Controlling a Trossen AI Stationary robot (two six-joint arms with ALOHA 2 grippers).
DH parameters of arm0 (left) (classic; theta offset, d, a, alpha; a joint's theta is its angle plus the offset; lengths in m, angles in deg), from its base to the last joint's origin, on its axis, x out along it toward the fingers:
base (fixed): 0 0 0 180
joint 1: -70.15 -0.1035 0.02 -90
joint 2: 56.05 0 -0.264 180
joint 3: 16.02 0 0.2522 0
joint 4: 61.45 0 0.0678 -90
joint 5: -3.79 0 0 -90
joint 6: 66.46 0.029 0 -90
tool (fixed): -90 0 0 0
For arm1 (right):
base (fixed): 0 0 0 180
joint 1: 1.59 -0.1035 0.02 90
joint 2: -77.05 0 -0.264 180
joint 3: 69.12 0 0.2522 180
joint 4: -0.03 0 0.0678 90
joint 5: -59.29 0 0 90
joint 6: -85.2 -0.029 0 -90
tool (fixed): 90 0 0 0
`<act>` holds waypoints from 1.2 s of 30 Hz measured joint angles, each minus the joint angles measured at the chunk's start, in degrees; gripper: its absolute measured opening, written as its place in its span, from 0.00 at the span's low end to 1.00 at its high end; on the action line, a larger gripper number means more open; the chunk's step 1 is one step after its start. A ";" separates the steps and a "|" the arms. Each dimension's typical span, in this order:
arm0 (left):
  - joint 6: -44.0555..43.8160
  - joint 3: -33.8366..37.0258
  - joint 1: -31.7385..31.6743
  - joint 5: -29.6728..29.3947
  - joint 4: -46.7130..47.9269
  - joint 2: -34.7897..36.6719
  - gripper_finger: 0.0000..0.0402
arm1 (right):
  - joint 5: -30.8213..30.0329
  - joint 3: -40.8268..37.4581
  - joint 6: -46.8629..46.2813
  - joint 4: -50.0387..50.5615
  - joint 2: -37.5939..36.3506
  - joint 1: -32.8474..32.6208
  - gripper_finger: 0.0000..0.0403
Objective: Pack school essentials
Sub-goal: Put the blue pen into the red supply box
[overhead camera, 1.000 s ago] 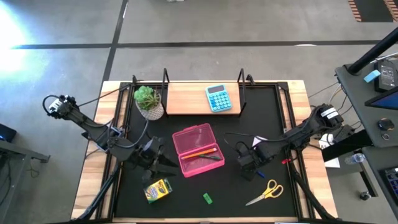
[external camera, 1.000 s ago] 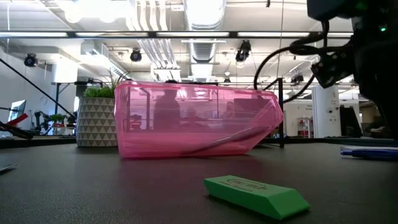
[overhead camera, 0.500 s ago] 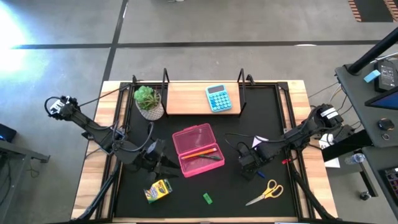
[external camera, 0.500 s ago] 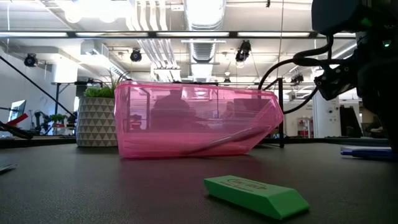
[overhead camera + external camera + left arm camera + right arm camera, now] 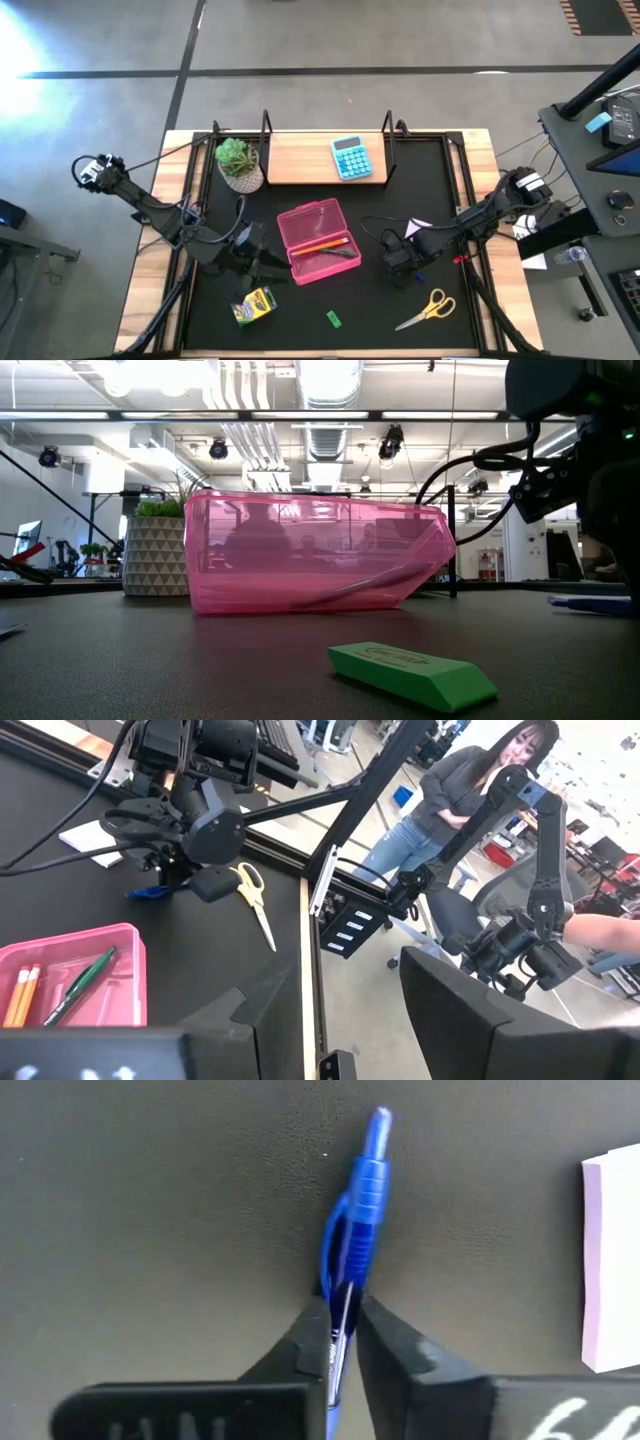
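Observation:
A blue pen [image 5: 360, 1210] lies on the black mat right of the pink case [image 5: 318, 240], and my right gripper [image 5: 340, 1315] is shut on it. The case holds two orange pencils [image 5: 25, 995] and a dark green pen [image 5: 85, 985]. My left gripper [image 5: 272, 263] stands open just left of the case's near-left corner; I cannot tell whether it touches the case. Yellow-handled scissors [image 5: 428, 308], a green block [image 5: 410, 672] and a yellow-green crayon box [image 5: 253, 305] lie on the mat near the front edge. My right gripper pinches the blue pen's barrel [image 5: 343, 1285], just below its clip, between its two fingertips [image 5: 312, 1330]. The fingers come from above, pointing down, one on each long side of the pen. The pen lies flat on the mat, its clicker end [image 5: 378, 1125] reaching out past the fingers.
A light-blue calculator [image 5: 351, 158] lies on the wooden shelf at the back, and a potted plant [image 5: 238, 163] stands at the back left. A pale sticky-note pad [image 5: 610, 1260] lies close beside the pen. A person stands beyond the table's right edge.
My right gripper has sunk a little over the blue pen, which lies where it was. The case and the other things have not moved.

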 joint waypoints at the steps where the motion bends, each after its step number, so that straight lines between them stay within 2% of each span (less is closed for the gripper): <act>1: 0.00 0.00 0.00 0.01 0.00 0.00 0.39 | -0.03 0.01 0.00 0.03 0.00 0.00 0.05; 6: 0.13 0.00 0.00 0.02 0.12 0.02 0.39 | 0.09 0.90 1.16 0.85 -0.55 0.00 0.05; 11: 0.17 0.00 0.01 0.02 0.20 0.02 0.39 | -0.88 6.05 4.16 6.34 -3.60 0.13 0.05; 17: 0.76 0.00 0.00 0.02 0.20 0.04 0.39 | -9.27 16.04 21.91 7.16 -5.32 0.54 0.05; 23: 2.16 0.00 -0.02 0.02 0.24 0.39 0.39 | -13.72 25.13 34.90 6.07 -1.38 5.99 0.05; 31: 2.14 -0.02 -0.02 0.02 0.27 1.42 0.39 | -13.60 35.53 52.25 5.86 5.82 12.92 0.05; 36: 2.12 -0.02 -0.02 0.02 0.33 1.99 0.39 | -10.86 40.04 59.16 3.86 10.73 14.69 0.05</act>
